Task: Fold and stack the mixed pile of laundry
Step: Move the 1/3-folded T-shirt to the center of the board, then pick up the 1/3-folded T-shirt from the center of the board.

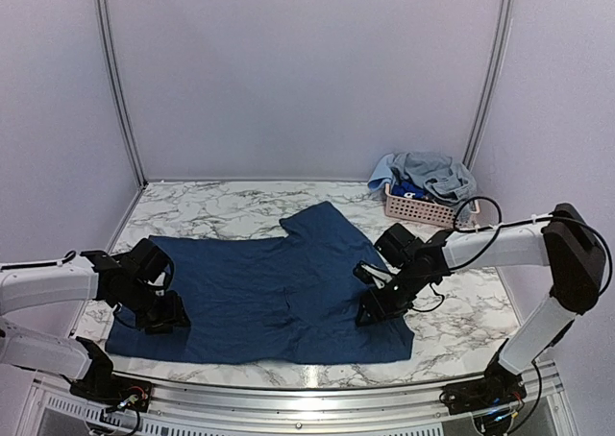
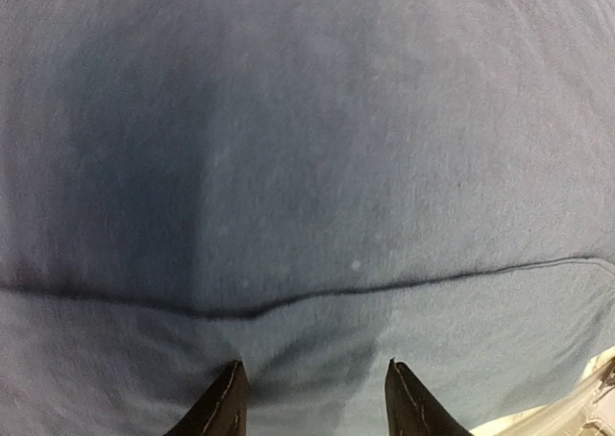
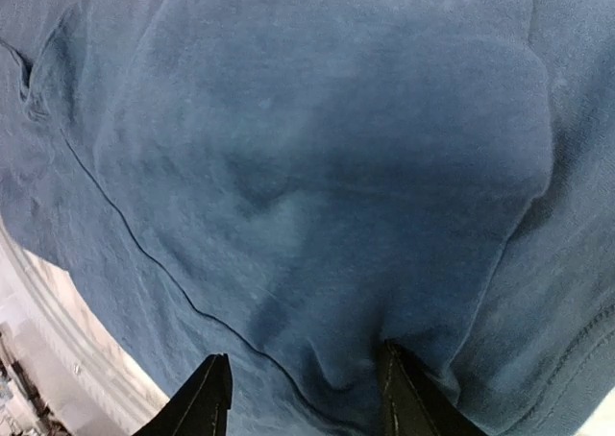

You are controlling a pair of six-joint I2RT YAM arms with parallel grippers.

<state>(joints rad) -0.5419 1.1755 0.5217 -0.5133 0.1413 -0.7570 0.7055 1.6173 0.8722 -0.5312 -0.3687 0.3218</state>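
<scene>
A dark navy shirt (image 1: pixel 279 292) lies spread flat on the marble table (image 1: pixel 221 210). My left gripper (image 1: pixel 163 316) presses down on the shirt's left part near the front hem. Seen from the left wrist, the gripper (image 2: pixel 312 374) has its fingers apart, and the cloth (image 2: pixel 307 167) puckers between them just below a seam. My right gripper (image 1: pixel 370 311) rests on the shirt's right front part. In the right wrist view this gripper (image 3: pixel 306 364) is open too, with a small ridge of cloth (image 3: pixel 317 148) raised between the tips. The other garments of the laundry pile (image 1: pixel 428 175) sit heaped in the basket.
A pink perforated basket (image 1: pixel 423 208) stands at the back right of the table, against the wall. Black cables loop beside the right arm (image 1: pixel 480 215). The metal rail (image 1: pixel 317 393) of the table's near edge runs just below the shirt's hem.
</scene>
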